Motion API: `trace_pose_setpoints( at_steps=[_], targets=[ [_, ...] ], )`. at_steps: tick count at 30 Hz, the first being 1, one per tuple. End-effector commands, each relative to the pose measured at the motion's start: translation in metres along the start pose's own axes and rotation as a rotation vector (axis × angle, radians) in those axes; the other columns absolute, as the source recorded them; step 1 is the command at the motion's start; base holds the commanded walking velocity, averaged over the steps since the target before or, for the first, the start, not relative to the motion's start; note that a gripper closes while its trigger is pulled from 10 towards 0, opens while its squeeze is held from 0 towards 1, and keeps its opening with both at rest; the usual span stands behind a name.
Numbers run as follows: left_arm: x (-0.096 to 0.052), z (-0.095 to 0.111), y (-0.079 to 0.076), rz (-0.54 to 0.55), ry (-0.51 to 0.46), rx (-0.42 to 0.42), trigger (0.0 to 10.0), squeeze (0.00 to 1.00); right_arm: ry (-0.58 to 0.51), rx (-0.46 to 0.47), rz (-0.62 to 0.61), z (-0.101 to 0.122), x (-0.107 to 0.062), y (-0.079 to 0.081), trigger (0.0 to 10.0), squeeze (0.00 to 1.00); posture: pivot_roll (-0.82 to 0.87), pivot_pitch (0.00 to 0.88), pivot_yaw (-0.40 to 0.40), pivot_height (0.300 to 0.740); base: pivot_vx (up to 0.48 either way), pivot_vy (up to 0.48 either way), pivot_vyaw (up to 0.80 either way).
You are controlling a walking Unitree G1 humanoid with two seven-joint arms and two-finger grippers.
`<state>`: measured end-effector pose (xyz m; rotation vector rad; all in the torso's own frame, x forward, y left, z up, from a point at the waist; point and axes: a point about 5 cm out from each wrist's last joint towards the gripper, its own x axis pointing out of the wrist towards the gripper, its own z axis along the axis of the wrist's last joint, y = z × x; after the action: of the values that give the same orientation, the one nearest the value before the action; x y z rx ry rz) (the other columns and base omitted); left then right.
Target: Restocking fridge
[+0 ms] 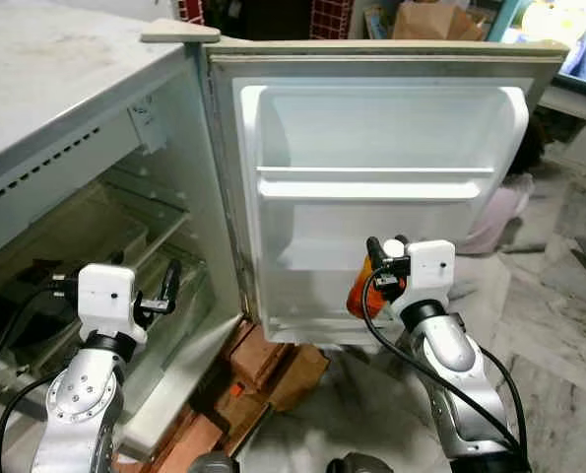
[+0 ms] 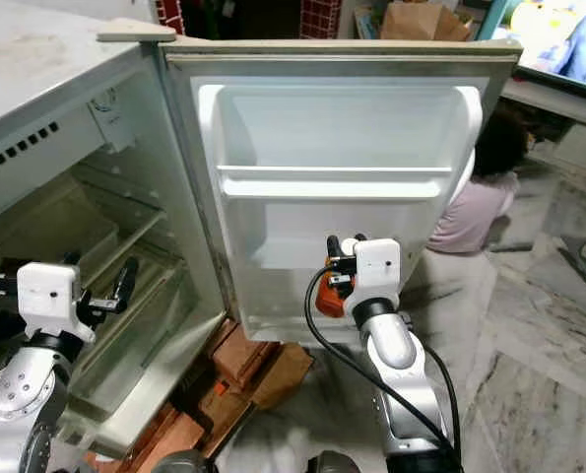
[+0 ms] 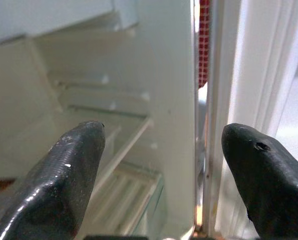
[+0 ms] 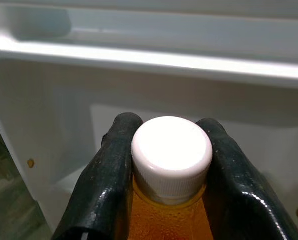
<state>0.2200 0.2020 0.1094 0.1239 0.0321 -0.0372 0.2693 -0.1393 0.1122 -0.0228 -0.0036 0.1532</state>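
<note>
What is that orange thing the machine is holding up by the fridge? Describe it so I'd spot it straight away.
Start at the open white fridge door with its inner shelves. In front of its lower part, the right gripper is clamped around the neck of a clear plastic bottle of orange liquid. Its ridged white screw cap and bright orange colour stand out against the pale door.

Head stereo downward; wrist views close.
</note>
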Motion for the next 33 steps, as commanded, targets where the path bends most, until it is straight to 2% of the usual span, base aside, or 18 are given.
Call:
trace_pose_setpoints(
  at_steps=[1,8,14,24,30,33],
  targets=[
    [0.000,0.004,0.001,0.006,-0.014,0.000,10.0,0.00,-0.027,0.000,-0.007,0.004,0.002,-0.002,10.0,0.00,0.10,0.054,-0.010,0.740,0.000,0.000,0.00],
    [0.009,0.009,-0.004,0.009,-0.034,0.007,10.0,0.00,-0.034,0.003,0.016,0.006,0.005,0.001,10.0,0.00,0.10,0.058,-0.032,0.710,0.000,0.000,0.00],
    [0.012,0.013,0.001,0.026,-0.052,0.003,10.0,0.00,-0.038,0.002,0.036,0.007,0.010,0.006,10.0,0.00,0.11,0.071,-0.045,0.670,0.000,0.000,0.00],
    [0.016,0.019,0.004,0.060,-0.077,0.014,10.0,0.00,-0.044,0.020,0.016,0.006,0.008,0.005,10.0,0.00,0.11,0.071,-0.032,0.610,0.000,0.000,0.00],
    [0.016,0.021,0.006,0.076,-0.094,0.028,10.0,0.00,-0.047,0.017,0.011,0.007,0.010,0.005,10.0,0.00,0.11,0.078,-0.029,0.610,0.000,0.000,0.00],
    [0.017,0.021,0.006,0.074,-0.089,0.008,10.0,0.00,-0.053,0.013,0.007,0.008,0.012,0.003,10.0,0.00,0.11,0.082,-0.028,0.610,0.000,0.000,0.00]
  ],
)
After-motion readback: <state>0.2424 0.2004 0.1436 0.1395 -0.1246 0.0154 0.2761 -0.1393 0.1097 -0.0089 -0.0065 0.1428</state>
